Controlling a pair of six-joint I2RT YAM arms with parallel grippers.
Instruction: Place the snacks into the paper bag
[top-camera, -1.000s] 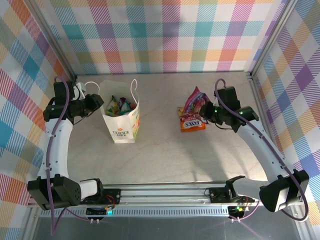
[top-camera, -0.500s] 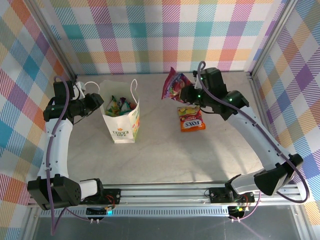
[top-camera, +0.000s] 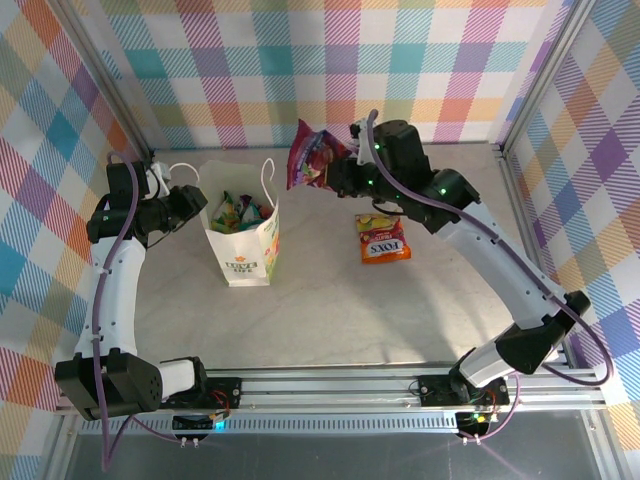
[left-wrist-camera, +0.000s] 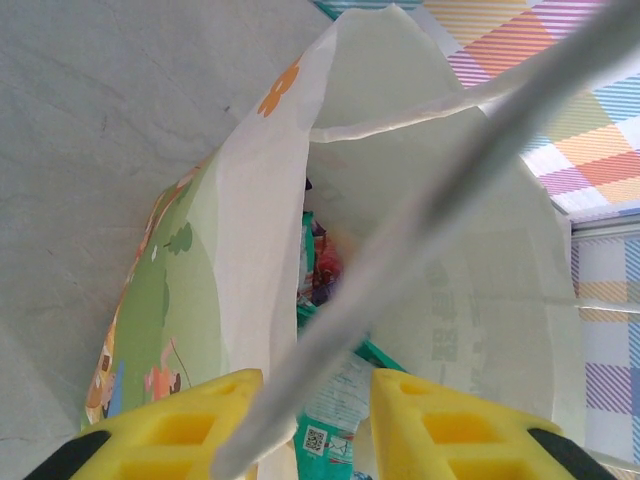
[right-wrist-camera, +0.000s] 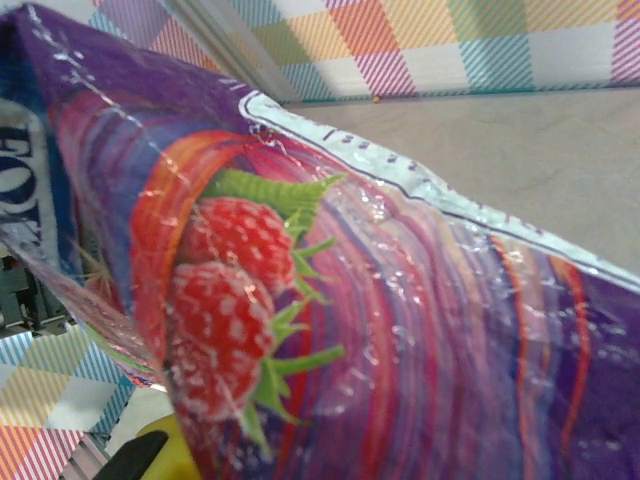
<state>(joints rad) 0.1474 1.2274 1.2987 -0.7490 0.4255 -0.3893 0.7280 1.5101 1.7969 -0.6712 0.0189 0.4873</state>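
1. Surface (top-camera: 330, 320): pale and flat, bounded by a checked backdrop (top-camera: 330, 70) on the far side.

2. Paper bag (top-camera: 245, 255): stands upright on the left half of the surface with its mouth open upward. The printed face with the small orange logo is toward the arm bases. Small snack packets (top-camera: 240, 210) lie inside it. One white cord handle rises at the right rim and the other loops out past the left rim.

3. Orange Fox's packet (top-camera: 385, 245): lies flat on the surface right of centre, well apart from the bag.

4. Left pincer (top-camera: 198, 205): positioned at the bag's left rim. In the left wrist view the yellow fingers (left-wrist-camera: 170, 425) stand partly apart. The white cord handle (left-wrist-camera: 420, 200) runs diagonally between them, close against one finger. The cord is not clamped but merely passes through. Beyond the fingers the bag interior is open, with packets at the bottom.

5. Right pincer (top-camera: 343, 178): clenched on a purple raspberry-print packet (top-camera: 310, 160). The packet is held clear of the surface, tilted, near the far backdrop. It is between the bag and the Fox's packet and is not over the bag mouth. In the right wrist view the packet's glossy face lies directly against the camera side, with one yellow finger (right-wrist-camera: 165, 455) at its lower edge.
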